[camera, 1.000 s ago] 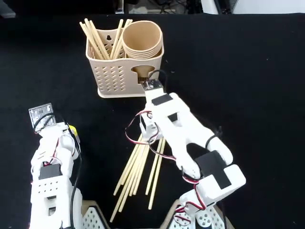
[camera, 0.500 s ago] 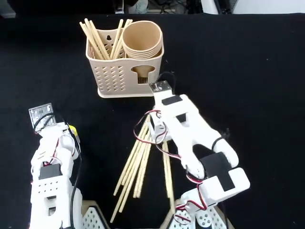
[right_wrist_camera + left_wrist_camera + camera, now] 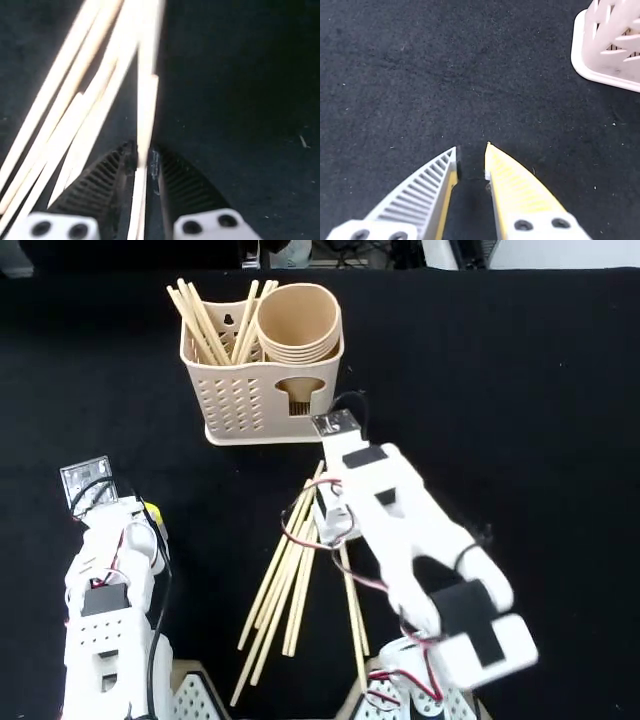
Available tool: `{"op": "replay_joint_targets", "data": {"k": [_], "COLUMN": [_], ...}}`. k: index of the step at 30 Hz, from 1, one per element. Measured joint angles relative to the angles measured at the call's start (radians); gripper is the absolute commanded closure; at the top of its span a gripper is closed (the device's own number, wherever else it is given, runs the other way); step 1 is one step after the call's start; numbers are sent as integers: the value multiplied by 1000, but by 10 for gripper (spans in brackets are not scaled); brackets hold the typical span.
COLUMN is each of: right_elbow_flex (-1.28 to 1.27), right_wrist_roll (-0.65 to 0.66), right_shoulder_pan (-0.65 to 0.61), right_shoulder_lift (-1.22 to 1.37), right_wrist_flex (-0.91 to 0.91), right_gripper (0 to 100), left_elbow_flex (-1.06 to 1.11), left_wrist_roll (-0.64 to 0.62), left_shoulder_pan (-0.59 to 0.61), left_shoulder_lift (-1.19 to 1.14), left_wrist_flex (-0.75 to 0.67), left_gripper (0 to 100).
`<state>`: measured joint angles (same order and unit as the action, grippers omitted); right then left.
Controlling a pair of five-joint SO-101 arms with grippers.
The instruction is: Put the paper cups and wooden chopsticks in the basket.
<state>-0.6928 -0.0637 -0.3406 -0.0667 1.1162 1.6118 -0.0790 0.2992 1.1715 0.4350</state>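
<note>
Your right gripper (image 3: 143, 156) is clamping one pale, slim wooden chopstick (image 3: 146, 107) above the loose chopsticks (image 3: 272, 590), which are lying fanned on the black table (image 3: 520, 420) near the cream slotted basket (image 3: 235, 400). Stacked tan paper cups (image 3: 298, 320) are sitting inside the basket beside more sticks. Your left gripper (image 3: 471, 147) is hanging slightly apart.

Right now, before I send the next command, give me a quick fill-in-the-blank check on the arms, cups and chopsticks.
1. The right gripper has its jaws shut on one wooden ____.
2. The left gripper, over bare table, holds ____.
3. The paper cups are stacked in the ____.
4. The loose chopsticks lie fanned under the ____ arm.
Missing words: chopstick; nothing; basket; right.
</note>
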Motion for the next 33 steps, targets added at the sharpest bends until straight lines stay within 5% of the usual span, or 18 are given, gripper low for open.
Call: {"op": "replay_joint_targets", "data": {"k": [14, 22, 33], "right_elbow_flex": [-54, -40, -54], "right_wrist_roll": [92, 94, 155], "right_shoulder_pan": [-2, 0, 46], "right_shoulder_lift": [8, 84, -2], "right_wrist_flex": [-78, -109, -86], "right_gripper": [894, 989, 987], "left_elbow_flex": [0, 0, 0], "left_wrist_roll": [0, 0, 0], "left_shoulder_pan": [0, 0, 0], "left_shoulder_lift": [0, 0, 0], "left_wrist_flex": [0, 0, 0], "left_gripper": [887, 887, 887]}}
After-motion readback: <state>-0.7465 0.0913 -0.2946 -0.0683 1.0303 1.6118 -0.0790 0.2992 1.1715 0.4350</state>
